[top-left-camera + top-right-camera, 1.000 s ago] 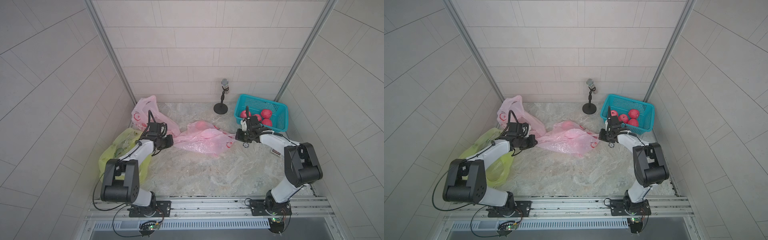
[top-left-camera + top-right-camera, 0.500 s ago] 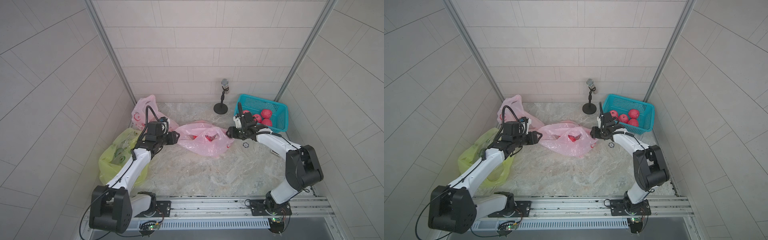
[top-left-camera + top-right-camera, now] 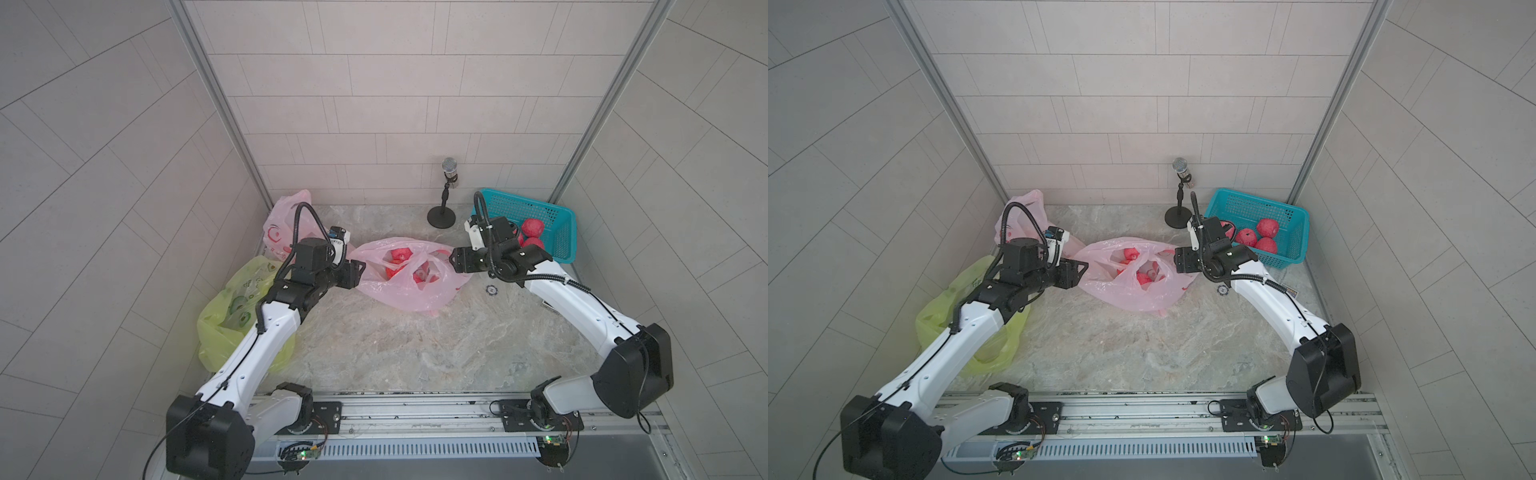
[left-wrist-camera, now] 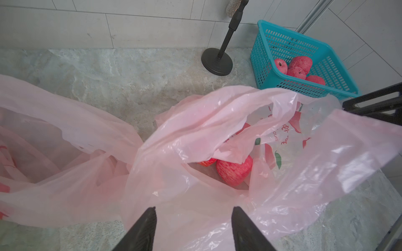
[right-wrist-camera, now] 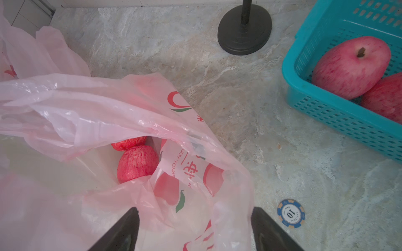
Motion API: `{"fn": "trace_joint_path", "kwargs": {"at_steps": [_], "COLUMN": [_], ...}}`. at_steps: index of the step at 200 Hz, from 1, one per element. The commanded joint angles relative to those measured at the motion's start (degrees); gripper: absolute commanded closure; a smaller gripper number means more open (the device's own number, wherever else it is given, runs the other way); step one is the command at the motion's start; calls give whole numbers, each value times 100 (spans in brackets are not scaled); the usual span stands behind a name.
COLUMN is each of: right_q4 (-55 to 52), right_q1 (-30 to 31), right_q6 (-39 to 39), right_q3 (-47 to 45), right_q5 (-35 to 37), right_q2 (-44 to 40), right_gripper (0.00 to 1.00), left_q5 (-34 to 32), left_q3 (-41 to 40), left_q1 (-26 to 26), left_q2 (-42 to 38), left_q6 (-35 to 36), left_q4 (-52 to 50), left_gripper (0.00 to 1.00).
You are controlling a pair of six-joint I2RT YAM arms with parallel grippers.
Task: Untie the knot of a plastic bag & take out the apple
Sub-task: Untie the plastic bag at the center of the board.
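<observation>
At centre of the marble tabletop (image 3: pixel 374 357), between the 2 arms: pink plastic bag (image 3: pixel 411 291), slumped low, long axis running left to right, mouth turned upward along the far half, closed bottom sagging toward the near right. Within it, 2 red apples (image 3: pixel 398 257), glimpsed in both top views through 2 gaps parted by a band of film. Left gripper (image 3: pixel 360 270) at the bag's left end, right gripper (image 3: pixel 454 262) at its right end, each levelled at the bag along that same axis; contact with the film not resolvable from above.

Wrist views only: both pairs of jaws spread wide, pinching nothing, loose film lying between and past them. Also there alone: the 2 fruits touching each other, their skin striped, and a printed red-and-green fruit motif with lettering on the bag's right-hand panel.

Left wrist view: 4 loose apples (image 4: pixel 301 63) in the teal basket (image 4: pixel 264 56) at far right; fewer countable in the top left view, partly screened by the right arm. Right wrist view: blue-and-cream poker chip (image 5: pixel 291 213) marked 10, on bare marble just right of the bag; from above a mere dark dot. Top views alone: yellow-green bag (image 3: pixel 232 307) at the left, partly under the left arm. Common to all 4 views: microphone stand (image 3: pixel 441 216) by the far wall, second pink bag (image 3: pixel 286 224) at far left.
</observation>
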Motion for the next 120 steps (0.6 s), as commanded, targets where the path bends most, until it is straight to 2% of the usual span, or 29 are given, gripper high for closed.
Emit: {"fn": "trace_joint_path", "kwargs": {"at_steps": [1, 22, 69, 120], "right_q4": [-245, -104, 57, 208], "right_q1": [160, 263, 634, 1015], "right_q6": [-264, -319, -514, -623], "right_q3": [79, 190, 758, 751], "right_q5": [379, 364, -433, -884], "right_q2": [-290, -321, 321, 841], "right_gripper": [16, 14, 15, 16], "left_q5": [-201, -335, -431, -960], "left_q3": [411, 788, 1475, 1938], "left_q1": [-200, -467, -973, -1349], "left_q2": [96, 353, 1319, 2225], "left_q6": [606, 933, 1832, 2644], "left_q4": [-230, -351, -452, -261], "left_gripper": [40, 39, 34, 30]}}
